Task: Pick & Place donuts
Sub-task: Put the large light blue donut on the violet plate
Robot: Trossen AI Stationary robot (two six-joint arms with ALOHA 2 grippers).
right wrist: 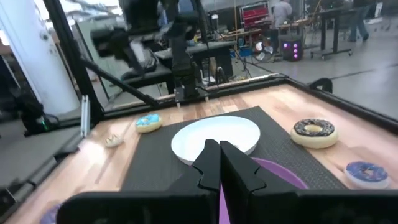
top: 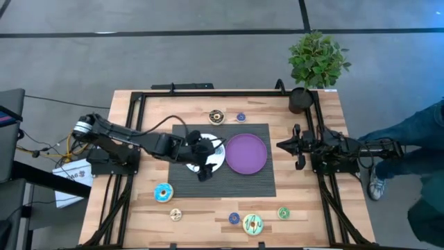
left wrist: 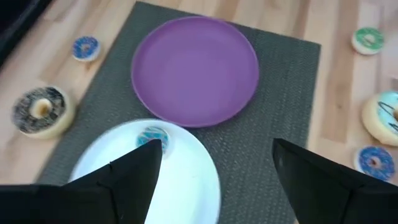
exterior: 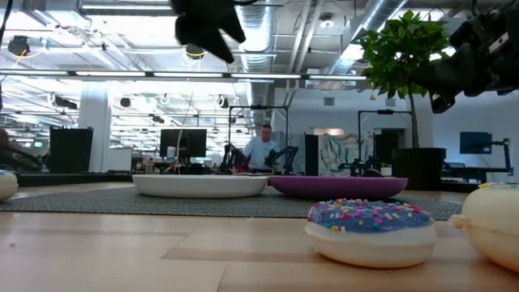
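Left end effector (top: pixel 205 154) hangs over the white plate (top: pixel 216 161) mid-table on the grey mat (top: pixel 257 184), fingers spread wide, holding nothing; the left wrist view shows one small blue donut on the plate (left wrist: pixel 152 137) between and below the fingertips. Right end effector (top: pixel 283 145) is moving in the air between the mat and the right edge of the table, fingers pressed together, empty. The purple plate (top: pixel 247 153) sits just beside the white one and has nothing on it. Donuts look like light, rigid toy rings with smooth icing, likely a bit slippery; best bet is pinching across the ring from outside, or one finger through the hole. Count of loose donuts on the table (top: pixel 125 194): seven. Near the far edge: a brown donut (top: pixel 216 116) and a small blue donut (top: pixel 241 117). Near the front edge: a light-blue donut (top: pixel 164 193), a small tan donut (top: pixel 176 214), a small dark-blue donut (top: pixel 234 218), a large pale-green donut (top: pixel 252 223), a small green donut (top: pixel 284 213). With the plated one, eight in all. Two plates, one mat. A potted plant (top: pixel 316 66) sits at the far right corner.
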